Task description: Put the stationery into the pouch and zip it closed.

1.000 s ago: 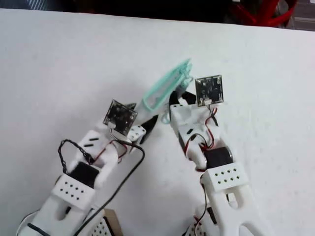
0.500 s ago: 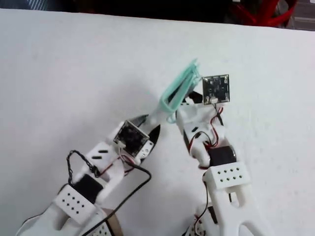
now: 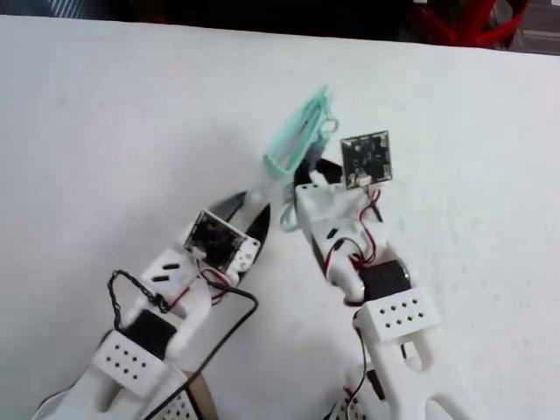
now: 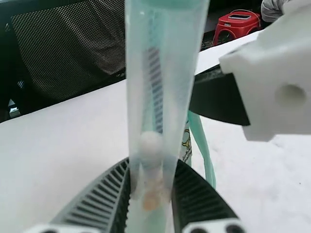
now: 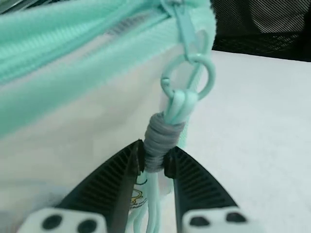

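A mint-green translucent pouch (image 3: 297,136) hangs tilted above the white table, held between both arms. In the left wrist view my left gripper (image 4: 151,170) is shut on the pouch's (image 4: 163,97) lower end, and a white round item and something orange (image 4: 150,145) show through its wall. From above, this left gripper (image 3: 254,206) sits just below and left of the pouch. My right gripper (image 5: 154,155) is shut on the grey-wrapped cord of the zipper pull (image 5: 187,82), at the pouch's (image 5: 97,97) zipper end. In the high view the right gripper (image 3: 308,175) lies under the pouch.
The white table (image 3: 105,122) stretches bare on every side of the arms. A black cable (image 3: 219,328) loops over the left arm. A red stool (image 3: 472,22) stands beyond the far edge, and a black mesh chair (image 4: 63,43) is behind the table.
The left gripper slid back down along the pouch toward its lower end. The pouch first swung right, then back left and slightly farther away, with both grippers following.
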Robot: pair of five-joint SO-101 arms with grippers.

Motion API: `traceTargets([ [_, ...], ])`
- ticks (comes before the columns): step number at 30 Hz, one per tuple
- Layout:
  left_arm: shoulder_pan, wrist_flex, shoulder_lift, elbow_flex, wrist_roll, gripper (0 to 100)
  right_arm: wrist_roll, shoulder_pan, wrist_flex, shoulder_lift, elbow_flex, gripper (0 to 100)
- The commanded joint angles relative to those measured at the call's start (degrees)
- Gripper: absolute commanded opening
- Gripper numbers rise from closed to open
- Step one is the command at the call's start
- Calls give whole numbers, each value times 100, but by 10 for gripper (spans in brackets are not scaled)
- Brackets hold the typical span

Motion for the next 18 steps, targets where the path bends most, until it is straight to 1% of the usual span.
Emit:
traceTargets([
  [1,-110,914,-1086,-747,-35,24,9,-347,215,110,88,19],
  [4,-119,1697,-2132,-800,-44,24,18,-338,207,110,70,19],
  [7,-84,2092,-3020,-651,-193,24,18,-338,259,48,53,19],
  [9,-66,2004,-3152,-378,-396,24,114,-295,585,-31,-132,19],
  [12,-101,1732,-3046,0,-431,24,475,-277,1508,-382,-615,19],
  [16,-66,1705,-3002,53,-431,24,826,-268,2360,-1218,-862,19],
  [18,-75,1714,-3002,88,-431,24,993,-101,2624,-1710,-853,19],
])
